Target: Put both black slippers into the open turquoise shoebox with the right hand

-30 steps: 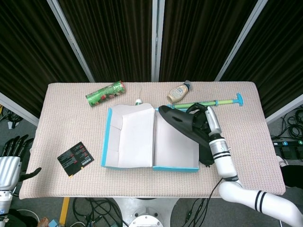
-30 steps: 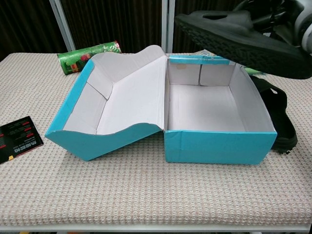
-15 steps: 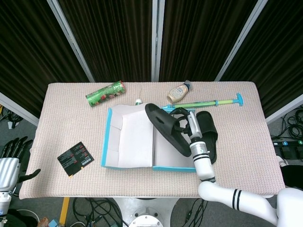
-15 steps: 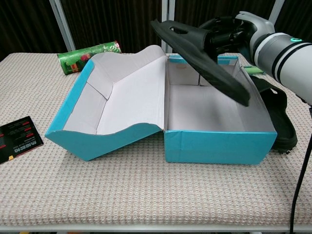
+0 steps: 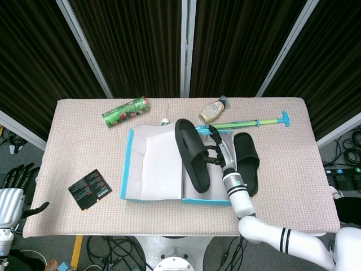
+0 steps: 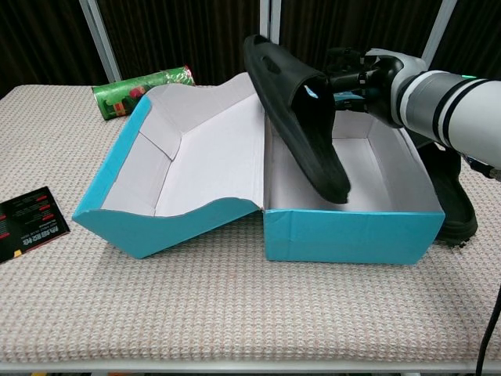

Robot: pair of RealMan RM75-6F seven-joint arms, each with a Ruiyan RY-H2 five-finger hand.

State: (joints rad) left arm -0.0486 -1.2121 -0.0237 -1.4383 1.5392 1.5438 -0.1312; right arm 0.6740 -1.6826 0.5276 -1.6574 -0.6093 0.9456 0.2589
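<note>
right hand (image 5: 217,152) (image 6: 352,78): fingers closed around the strap side of a black slipper (image 5: 192,155) (image 6: 301,117), which it holds on edge, tilted, over the right-hand compartment of the open turquoise shoebox (image 5: 131,169) (image 6: 344,235); slipper's lower end dips inside the box walls, whether it touches the floor cannot be told; upper end stands above the rim near the fold of the lid (image 5: 155,161) (image 6: 188,149). right forearm reaches in from the near right corner of the table (image 5: 293,169), white with black bands, wrist over the box's right wall. second black slipper (image 5: 246,164) (image 6: 450,192): flat on the table just beside the box's right wall, outside it. left hand (image 5: 14,192): off the table's near left edge, holding nothing, fingers apart and pointing up. other items on the table: black card (image 5: 90,189) (image 6: 27,223) near left; green tube (image 5: 125,111) (image 6: 141,86), squeeze bottle (image 5: 212,110) and green-and-blue stick (image 5: 254,122) along the far side.
</note>
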